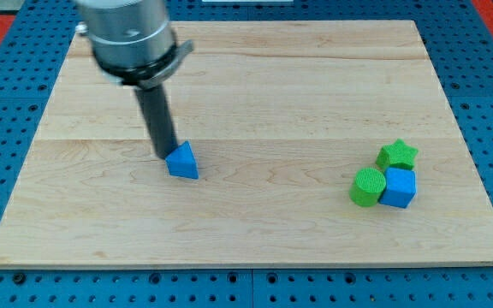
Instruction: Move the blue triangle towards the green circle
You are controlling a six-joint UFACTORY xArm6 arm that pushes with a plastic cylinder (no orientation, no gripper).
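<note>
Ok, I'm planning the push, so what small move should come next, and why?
Probably a short push toward the view's right and slightly down. My tip sits against the upper left of the blue triangle, and the green circle lies far off to the right, a little lower, beside the blue cube and green star.

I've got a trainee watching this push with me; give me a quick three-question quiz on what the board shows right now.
1. True or false: my tip sits at the view's left edge of the blue triangle.
2. Which block lies between the green circle and the view's right edge? A) green star B) blue cube C) a red cylinder
3. Fill in: to reach the green circle, the blue triangle must travel toward the view's ____.

Key: 1 true; 2 B; 3 right.
</note>
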